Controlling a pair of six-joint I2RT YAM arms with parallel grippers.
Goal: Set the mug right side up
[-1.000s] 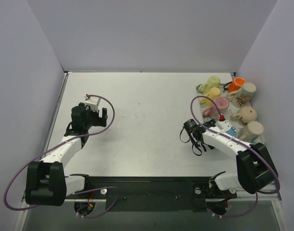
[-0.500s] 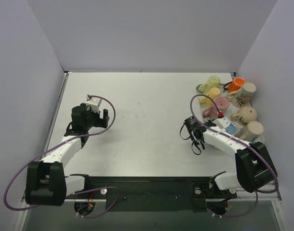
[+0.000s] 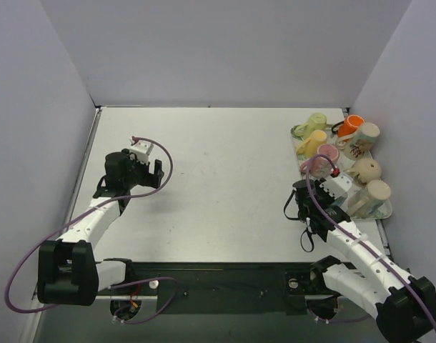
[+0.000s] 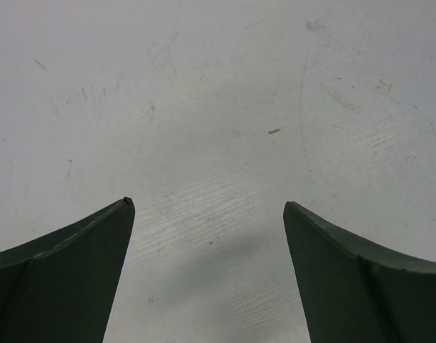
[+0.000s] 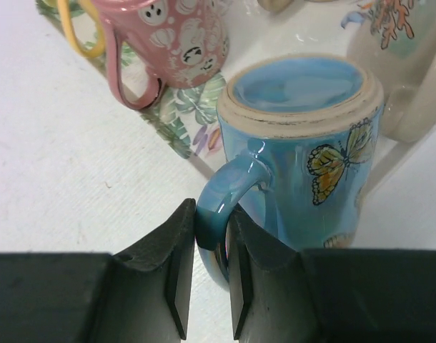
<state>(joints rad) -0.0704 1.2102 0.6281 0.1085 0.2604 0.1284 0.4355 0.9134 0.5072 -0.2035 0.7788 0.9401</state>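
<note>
A blue mug (image 5: 304,143) with a butterfly print stands upside down, base up, at the edge of a floral tray (image 5: 186,118). My right gripper (image 5: 212,236) is shut on the mug's handle (image 5: 229,189), one finger on each side of it. In the top view the right gripper (image 3: 311,202) sits at the tray's left edge and hides the blue mug. My left gripper (image 4: 207,207) is open and empty over bare table, far to the left (image 3: 157,174).
A pink mug (image 5: 175,36) stands just behind the blue one, and a cream mug (image 5: 407,64) just right of it. The tray (image 3: 381,209) at the far right holds several more mugs, among them orange (image 3: 352,123) and yellow-green (image 3: 316,120).
My right arm has swung round, its elbow dropping toward the near edge, and the gripper has shifted right toward the tray. The left gripper has edged slightly up.
</note>
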